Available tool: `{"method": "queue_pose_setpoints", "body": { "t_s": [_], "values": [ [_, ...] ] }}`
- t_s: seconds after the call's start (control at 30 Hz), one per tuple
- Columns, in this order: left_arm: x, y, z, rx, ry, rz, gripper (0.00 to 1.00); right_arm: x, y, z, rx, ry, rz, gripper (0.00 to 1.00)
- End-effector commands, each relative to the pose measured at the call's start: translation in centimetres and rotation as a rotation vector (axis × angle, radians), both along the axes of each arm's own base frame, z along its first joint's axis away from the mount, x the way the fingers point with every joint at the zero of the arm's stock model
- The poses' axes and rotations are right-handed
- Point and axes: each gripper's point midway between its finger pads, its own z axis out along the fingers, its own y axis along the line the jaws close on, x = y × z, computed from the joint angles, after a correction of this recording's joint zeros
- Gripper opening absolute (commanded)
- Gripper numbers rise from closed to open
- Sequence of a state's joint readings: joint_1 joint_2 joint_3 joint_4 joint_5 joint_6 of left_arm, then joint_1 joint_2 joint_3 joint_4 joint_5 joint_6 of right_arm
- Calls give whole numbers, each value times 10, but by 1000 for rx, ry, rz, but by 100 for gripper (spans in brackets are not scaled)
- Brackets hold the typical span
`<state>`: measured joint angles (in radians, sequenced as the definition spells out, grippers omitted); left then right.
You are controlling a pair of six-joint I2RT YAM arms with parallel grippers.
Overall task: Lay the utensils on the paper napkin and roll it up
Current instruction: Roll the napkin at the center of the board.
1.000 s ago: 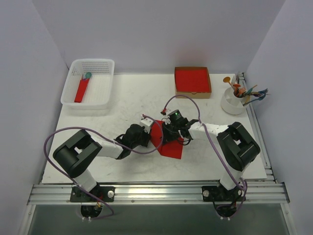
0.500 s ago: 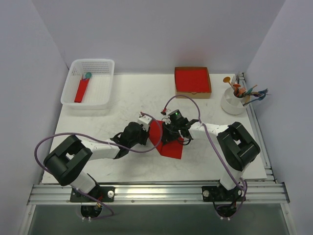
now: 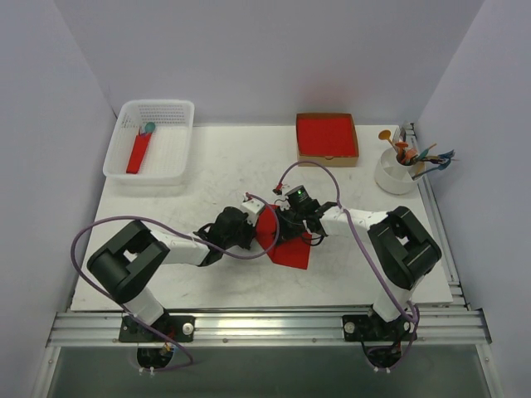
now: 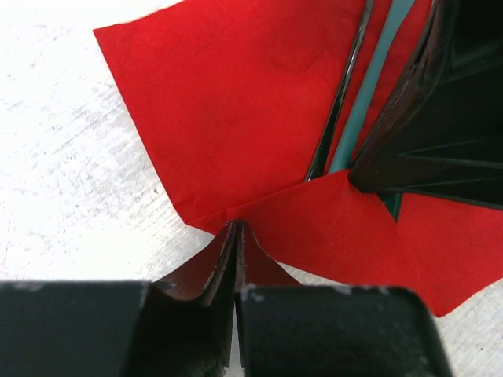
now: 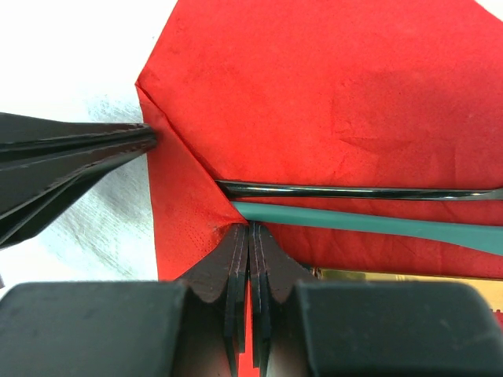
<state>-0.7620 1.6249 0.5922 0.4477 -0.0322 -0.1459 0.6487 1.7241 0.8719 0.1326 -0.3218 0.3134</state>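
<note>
Though the overhead view shows little more than two wrists crowded over the paper napkin (image 3: 292,251) near the middle of the white table (image 3: 166,207), the wrist cameras fill in the grip. From the left wrist, the left gripper (image 4: 237,232) has its jaws pressed together on a pinched-up fold at the napkin's edge, and the red paper puckers between the tips. From the right wrist, the right gripper (image 5: 250,232) is likewise clamped tight on a turned-over corner of the napkin, with the left gripper's tips meeting the sheet's edge off to one side.

Only these close views show what lies on the paper. A slim dark utensil (image 5: 354,191) and a teal handle (image 5: 377,223) sit side by side, nearly parallel. Their near ends seem to be tucked under the folded flap, and their heads are out of frame.

Up close the tabletop looks white with grey scuffs. Pale walls close it in on three sides. Along the far edge stand a white basket (image 3: 170,162) holding a red roll (image 3: 138,154), a cardboard box (image 3: 327,157) of red sheets, and a white cup (image 3: 393,177) of colourful cutlery.
</note>
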Motion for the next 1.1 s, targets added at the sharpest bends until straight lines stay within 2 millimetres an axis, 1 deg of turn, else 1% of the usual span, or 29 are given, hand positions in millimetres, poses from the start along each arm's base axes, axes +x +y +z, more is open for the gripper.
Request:
{"method": "queue_pose_setpoints", "body": {
  "t_s": [0.0,0.17,0.3,0.47,0.57,0.63,0.7,0.77,0.9,0.93,1.0,1.03,1.07],
  "values": [
    [10,-15,11,-59,-30,-20,9,-14,-24,-20,-100,65,-20,0],
    [9,-16,2,-60,-10,-11,8,-13,-23,-18,-94,63,-24,0],
    [8,-14,2,-60,-8,-7,7,-9,-20,-10,-83,50,-28,0],
    [7,-11,2,-46,-4,2,7,1,-13,11,-50,7,-46,6],
    [7,-9,0,-34,3,5,6,5,-12,22,-36,-13,-66,12],
    [7,-9,-1,-28,6,6,7,8,-11,32,-16,-31,-84,15],
    [5,-7,-4,-14,13,11,6,10,-9,40,1,-47,-89,17],
    [6,-8,-2,-12,9,14,6,11,-8,51,25,-65,-98,19],
    [5,-8,-2,-5,14,14,6,6,-3,64,76,-74,-85,20],
    [5,-8,-2,-4,15,14,6,1,-1,66,96,-60,-72,20],
    [5,-9,-2,-2,15,13,6,-3,3,69,128,-54,-61,17],
    [4,-10,-1,-3,14,10,6,-9,5,66,142,-35,-49,15],
    [5,-10,-1,-2,15,10,6,-10,7,66,159,-30,-49,13]
  ]
}}
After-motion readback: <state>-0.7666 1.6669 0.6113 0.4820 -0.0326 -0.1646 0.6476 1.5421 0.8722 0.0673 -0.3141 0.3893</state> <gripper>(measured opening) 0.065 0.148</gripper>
